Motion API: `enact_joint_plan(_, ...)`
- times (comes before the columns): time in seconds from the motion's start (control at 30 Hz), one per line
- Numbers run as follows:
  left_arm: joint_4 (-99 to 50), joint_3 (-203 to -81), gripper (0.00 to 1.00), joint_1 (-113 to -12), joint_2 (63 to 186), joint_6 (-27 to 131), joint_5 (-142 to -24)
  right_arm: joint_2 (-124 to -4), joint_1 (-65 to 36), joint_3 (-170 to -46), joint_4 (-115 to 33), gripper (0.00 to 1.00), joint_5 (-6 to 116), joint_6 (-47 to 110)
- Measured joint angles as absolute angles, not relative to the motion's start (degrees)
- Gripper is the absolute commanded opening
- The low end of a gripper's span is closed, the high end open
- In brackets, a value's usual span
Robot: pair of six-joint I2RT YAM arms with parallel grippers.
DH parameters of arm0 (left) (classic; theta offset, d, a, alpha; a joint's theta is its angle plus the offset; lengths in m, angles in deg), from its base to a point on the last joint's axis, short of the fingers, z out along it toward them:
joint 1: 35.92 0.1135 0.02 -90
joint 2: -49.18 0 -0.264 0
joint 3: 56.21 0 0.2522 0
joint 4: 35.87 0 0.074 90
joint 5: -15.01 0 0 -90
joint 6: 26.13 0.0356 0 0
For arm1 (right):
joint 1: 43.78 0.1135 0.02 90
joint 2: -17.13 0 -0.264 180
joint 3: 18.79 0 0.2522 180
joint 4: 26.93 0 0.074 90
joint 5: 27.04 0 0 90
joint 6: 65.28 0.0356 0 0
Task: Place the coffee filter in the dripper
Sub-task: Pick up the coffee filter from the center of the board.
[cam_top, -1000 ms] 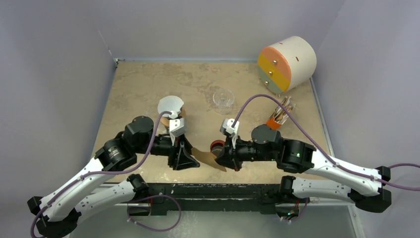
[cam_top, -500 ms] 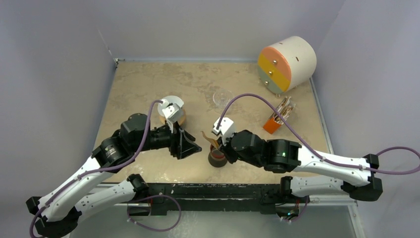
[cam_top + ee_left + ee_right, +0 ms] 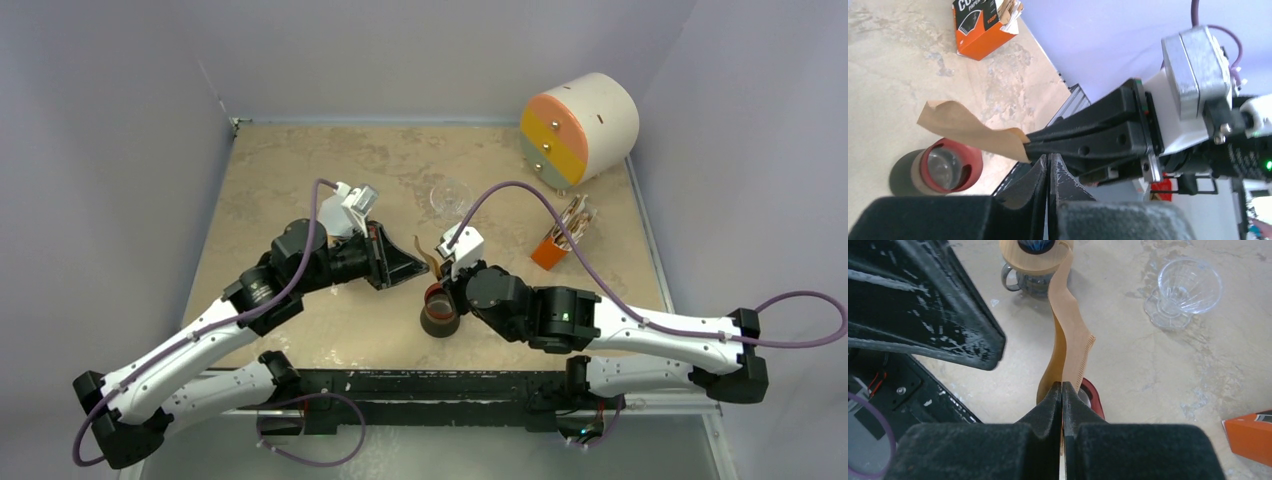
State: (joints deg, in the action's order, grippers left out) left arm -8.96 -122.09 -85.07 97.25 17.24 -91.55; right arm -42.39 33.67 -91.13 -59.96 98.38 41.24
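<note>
- So, the right gripper [image 3: 1062, 390] is clamped on the coffee filter [image 3: 1068, 330]: brown paper pinched by its lower edge, rising wavy from the jaws.
- The left gripper [image 3: 1048, 167] has its jaws pressed together with nothing between them. Its tips sit just beside the right gripper's fingers and the filter's pinched corner.
- The filter hangs in the air over a red-rimmed cup [image 3: 945, 167] on the table [image 3: 280, 170].
- The dripper [image 3: 1035, 244] shows at the top edge of the right wrist view, as a blue cone seated in a wooden ring [image 3: 1035, 259] on a grey mug [image 3: 1023, 281]. There is no paper in it.
- In the top view the left wrist hides part of the dripper.
- A glass cup [image 3: 1188, 287] stands farther back on the table, and an orange box [image 3: 980, 27] of filters is off to the right.
</note>
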Motion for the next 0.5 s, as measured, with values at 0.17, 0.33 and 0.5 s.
enact_joint_plan(0.17,-13.69,-122.0,0.0,-85.07,101.12,12.52,-91.44,-42.15,34.22,-89.76,-57.81,0.0,100.81,41.83)
enact_joint_plan(0.33,-15.41,-122.0,0.0,-85.07,103.66,9.5,-91.13,-41.61,34.57,-88.82,-56.2,0.0,102.62,42.11)
enact_joint_plan(0.5,-15.26,-122.0,0.0,-85.07,105.58,8.1,-90.43,-41.61,34.68,-88.34,-55.83,0.0,104.04,42.29)
